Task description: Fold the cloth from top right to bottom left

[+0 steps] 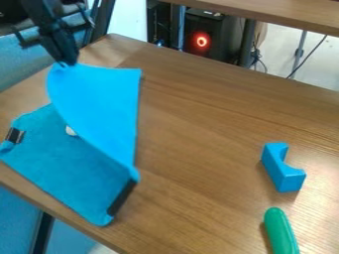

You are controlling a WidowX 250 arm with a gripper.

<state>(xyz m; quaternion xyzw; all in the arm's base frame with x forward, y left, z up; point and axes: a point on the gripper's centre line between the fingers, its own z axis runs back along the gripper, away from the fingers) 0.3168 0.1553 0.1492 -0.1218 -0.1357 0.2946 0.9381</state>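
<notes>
The black gripper [68, 62] is at the upper left, above the table's far-left part, shut on an edge of the blue cloth [102, 106]. From there the held part of the cloth hangs raised and slanted, with one edge running down to the lower right. The rest of the cloth lies flat on the table at the left, its lowest corner near the table's front edge. Dark clips or strips show at its left corner and at its lower right side. A small pale object sits on the flat part, partly hidden by the lifted part.
On the wooden table [198, 114], a blue arch-shaped block [283, 168] stands at the right. A green rounded object [281, 232] lies below it near the bottom edge. Another wooden surface [285, 14] crosses the top right.
</notes>
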